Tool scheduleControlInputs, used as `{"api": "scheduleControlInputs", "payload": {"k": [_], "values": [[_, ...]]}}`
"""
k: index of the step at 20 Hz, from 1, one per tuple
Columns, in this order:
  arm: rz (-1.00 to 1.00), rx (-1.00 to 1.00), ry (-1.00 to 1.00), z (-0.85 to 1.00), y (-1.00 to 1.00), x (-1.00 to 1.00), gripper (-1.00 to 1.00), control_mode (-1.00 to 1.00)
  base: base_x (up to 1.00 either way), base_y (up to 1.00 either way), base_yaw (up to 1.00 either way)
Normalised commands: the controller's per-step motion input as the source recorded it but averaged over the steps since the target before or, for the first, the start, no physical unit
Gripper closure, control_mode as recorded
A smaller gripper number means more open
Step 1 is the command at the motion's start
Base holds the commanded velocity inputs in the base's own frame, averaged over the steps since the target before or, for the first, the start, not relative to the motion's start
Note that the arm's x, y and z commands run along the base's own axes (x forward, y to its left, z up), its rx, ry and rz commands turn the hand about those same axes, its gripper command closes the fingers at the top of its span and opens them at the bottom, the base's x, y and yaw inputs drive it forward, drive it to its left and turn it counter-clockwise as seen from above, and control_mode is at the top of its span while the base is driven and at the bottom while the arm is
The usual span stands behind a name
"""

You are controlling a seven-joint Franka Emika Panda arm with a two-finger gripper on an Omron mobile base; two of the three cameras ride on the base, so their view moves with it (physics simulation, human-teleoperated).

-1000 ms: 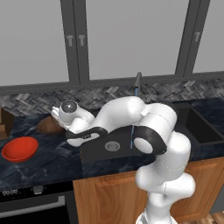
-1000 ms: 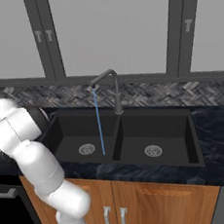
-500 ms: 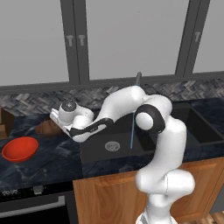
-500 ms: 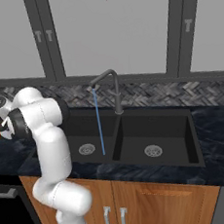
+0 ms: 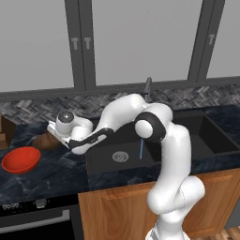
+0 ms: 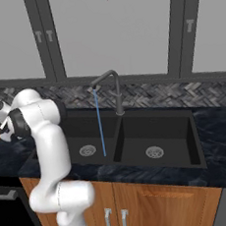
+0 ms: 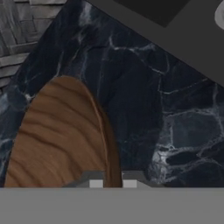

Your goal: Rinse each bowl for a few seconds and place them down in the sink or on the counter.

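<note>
Jaws closed, apparently pinched on the rim of the wooden bowl [image 7: 57,135], which sits on the surface [image 7: 144,109] left of the sink [image 5: 140,150]. Tap stream [image 6: 99,121] lies rightward. Red bowl [image 5: 20,159] untouched.

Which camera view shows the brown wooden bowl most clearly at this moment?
The hand view is best: the wooden bowl appears large, its grain and rim plain, on the counter. In the left base view only a brown sliver shows beside the gripper. In the right base view I cannot make it out.
</note>
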Motion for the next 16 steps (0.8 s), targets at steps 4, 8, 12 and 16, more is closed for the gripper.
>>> {"api": "scheduleControlInputs", "payload": {"k": [4, 8, 12, 16], "values": [[0.0, -0.02, 0.0, -0.3, 0.19, 0.16, 1.0, -1.0, 0.0, 0.0, 0.0], [-0.02, 0.0, 0.0, -0.22, 0.0, 0.28, 1.0, -1.0, 0.0, 0.0, 0.0], [-0.02, -0.01, 0.0, -0.1, 0.0, 0.24, 1.0, -1.0, 0.0, 0.0, 0.0], [-0.01, -0.01, 0.0, -0.04, 0.01, 0.25, 1.0, -1.0, 0.0, 0.0, 0.0]]}}
